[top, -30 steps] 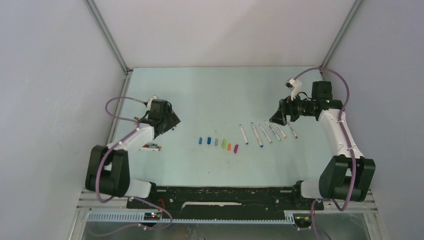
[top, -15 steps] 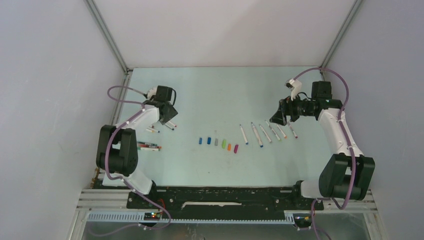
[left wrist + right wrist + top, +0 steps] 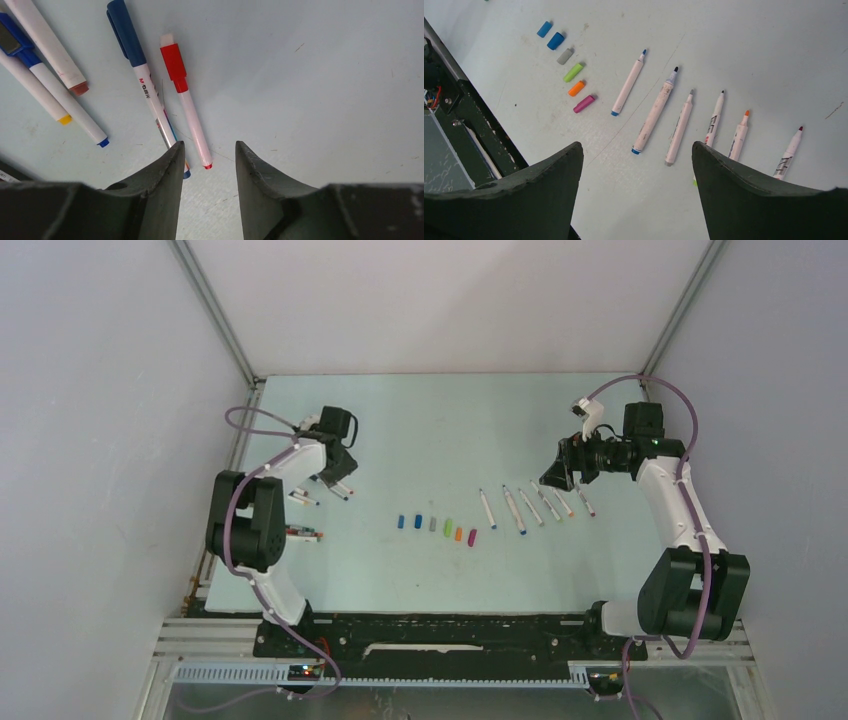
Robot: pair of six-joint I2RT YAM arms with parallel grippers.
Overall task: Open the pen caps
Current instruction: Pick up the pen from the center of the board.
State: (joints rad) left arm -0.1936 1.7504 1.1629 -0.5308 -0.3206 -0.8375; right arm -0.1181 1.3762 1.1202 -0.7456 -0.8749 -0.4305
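The only legible mark is a red "M&G" logo, followed by characters too small to read, on the white barrel of the blue-capped pen [image 3: 145, 85] beside the red-capped pen; dark print on three uncapped pens [image 3: 712, 122] at right is unreadable.

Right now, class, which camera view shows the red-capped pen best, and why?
The left wrist view: the red-capped pen lies close and sharp, cap on, right at the left end effector. The top external view shows only tiny pens beside that arm, just some colours readable. The right wrist view misses it.
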